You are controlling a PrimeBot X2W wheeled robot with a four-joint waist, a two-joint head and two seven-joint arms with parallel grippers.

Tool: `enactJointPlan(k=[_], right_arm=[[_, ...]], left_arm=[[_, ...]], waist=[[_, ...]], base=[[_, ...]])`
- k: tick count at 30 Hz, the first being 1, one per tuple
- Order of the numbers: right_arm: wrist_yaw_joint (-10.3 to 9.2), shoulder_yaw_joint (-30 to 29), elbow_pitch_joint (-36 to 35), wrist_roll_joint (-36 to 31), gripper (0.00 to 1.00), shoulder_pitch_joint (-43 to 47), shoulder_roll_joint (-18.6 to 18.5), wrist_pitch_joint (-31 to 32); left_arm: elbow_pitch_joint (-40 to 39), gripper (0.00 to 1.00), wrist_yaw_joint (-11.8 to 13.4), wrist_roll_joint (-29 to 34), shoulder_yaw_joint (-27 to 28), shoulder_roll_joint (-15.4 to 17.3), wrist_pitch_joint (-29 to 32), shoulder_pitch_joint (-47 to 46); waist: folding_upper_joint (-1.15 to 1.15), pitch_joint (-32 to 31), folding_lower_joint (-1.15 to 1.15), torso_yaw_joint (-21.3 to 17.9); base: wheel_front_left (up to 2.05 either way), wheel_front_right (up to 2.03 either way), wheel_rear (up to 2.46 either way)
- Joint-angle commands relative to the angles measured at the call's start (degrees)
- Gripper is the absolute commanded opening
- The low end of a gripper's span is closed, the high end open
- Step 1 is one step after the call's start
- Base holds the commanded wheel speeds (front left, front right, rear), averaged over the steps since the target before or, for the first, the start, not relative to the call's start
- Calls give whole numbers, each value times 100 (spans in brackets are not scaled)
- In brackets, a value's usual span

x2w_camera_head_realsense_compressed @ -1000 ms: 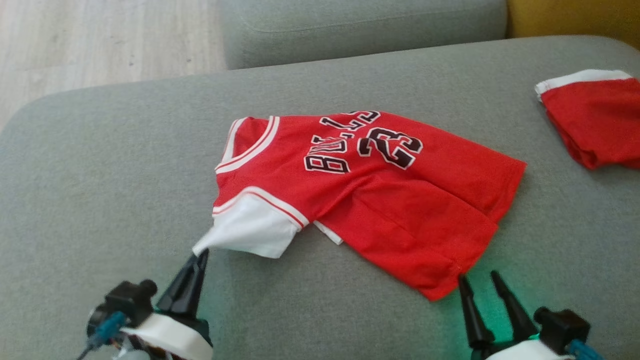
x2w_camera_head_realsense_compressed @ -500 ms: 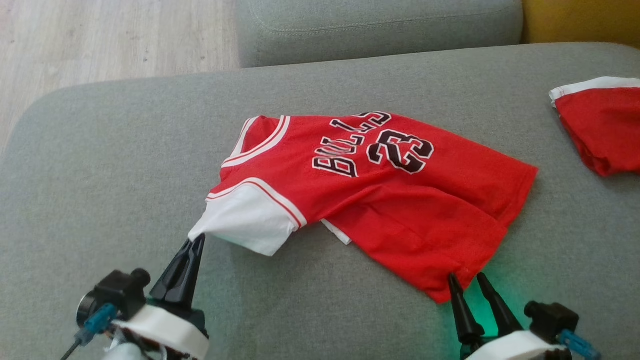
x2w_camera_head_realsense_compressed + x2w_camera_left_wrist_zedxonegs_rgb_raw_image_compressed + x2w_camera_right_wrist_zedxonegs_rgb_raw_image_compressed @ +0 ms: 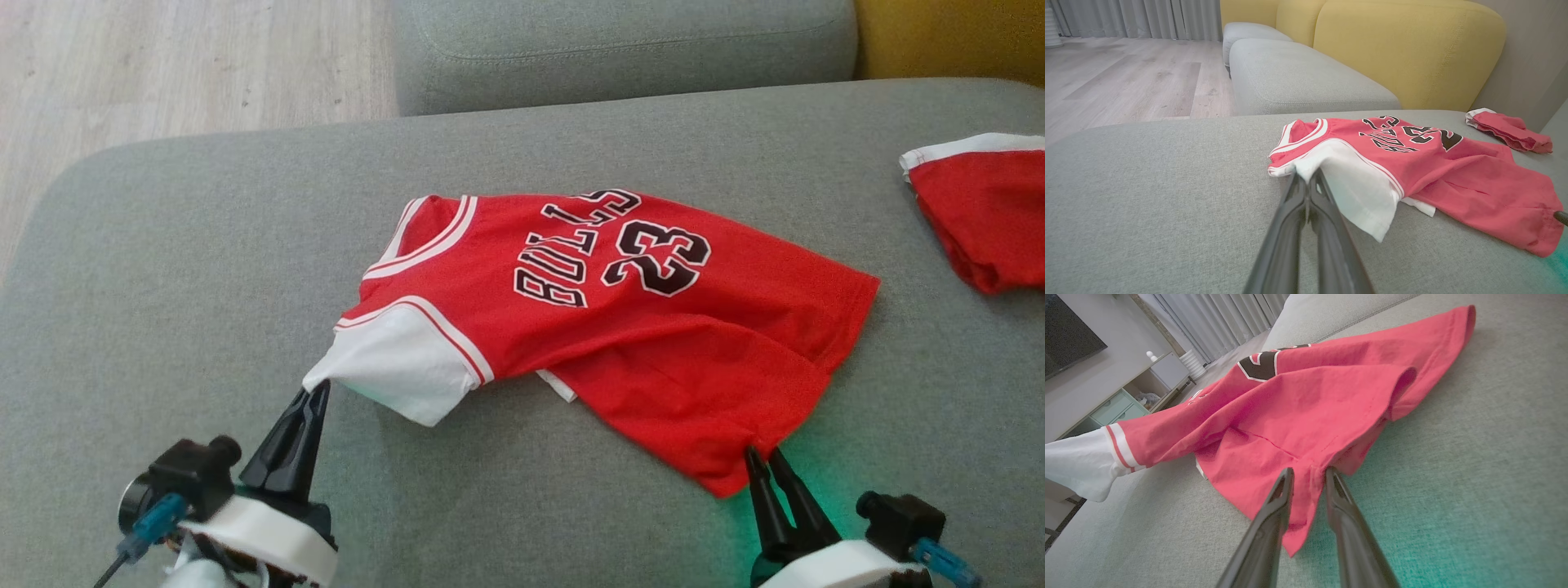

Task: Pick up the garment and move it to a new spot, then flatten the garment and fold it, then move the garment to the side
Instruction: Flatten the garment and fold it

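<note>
The red mesh basketball jersey (image 3: pixel 620 343) lies mid-seat on the grey fabric sofa cushion (image 3: pixel 204 269). My left gripper (image 3: pixel 314 392), jaws shut, pinches its white sleeve (image 3: pixel 392 367). My right gripper (image 3: pixel 763 456) has narrow jaws astride the near hem (image 3: pixel 1308 486); whether they grip, I cannot tell. If I lift, that hem could slip out.

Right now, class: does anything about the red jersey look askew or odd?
Yes: the jersey lies unevenly, its lower body folded over itself near the right gripper, one white sleeve stretched toward the left gripper.
</note>
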Motion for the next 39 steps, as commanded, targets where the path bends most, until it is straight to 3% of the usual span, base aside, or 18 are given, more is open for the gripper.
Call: enactJointPlan(k=[1,4,7,9,10,11,18,23,27,31,39], right_arm=[[39,127,-120,20,41,-222,-76,-63],[39,117,-100,12,42,-255,-60,-63],[39,85,-76,-4,34,-282,-43,-63],[39,66,-57,-27,22,-307,-35,-63],[39,32,-63,-47,6,-323,-28,-63],[39,-16,-71,-70,0,-338,-19,-63],[39,-239,-165,-227,0,-386,19,-63],[39,-747,-837,-464,0,-400,-44,-63],[39,-1117,-1555,-774,0,-602,-376,-63],[39,-1385,-2128,-1105,0,-1032,-981,-63],[39,-1711,-2621,-1439,0,-2128,-1952,56]], left_arm=[[-185,0,28,-19,242,203,5,-135],[-203,0,29,-17,219,208,29,-146],[-199,0,40,-39,219,212,49,-144],[-187,0,46,-51,224,225,46,-132],[-182,0,51,-57,228,228,42,-128],[-178,0,55,-62,232,230,37,-125],[-141,0,31,-200,333,182,-114,-113],[-363,0,-131,-503,618,171,-260,-283],[-795,0,-308,-720,956,249,-276,-850],[-1197,0,-539,-839,1249,355,-205,-1734],[-1300,0,-683,-872,1389,353,408,-3658]], waist=[[0,4,0,4],[0,12,0,19],[0,16,0,25],[0,24,0,21],[0,29,0,17],[0,33,0,14],[0,-71,0,-24],[0,-319,0,-9],[0,-496,0,17],[0,-651,0,28],[0,-762,0,21]], base=[[0,0,0],[0,0,0],[0,0,0],[0,0,0],[0,0,0],[0,0,0],[0,0,0],[0,0,0],[0,0,0],[0,0,0],[0,0,0]])
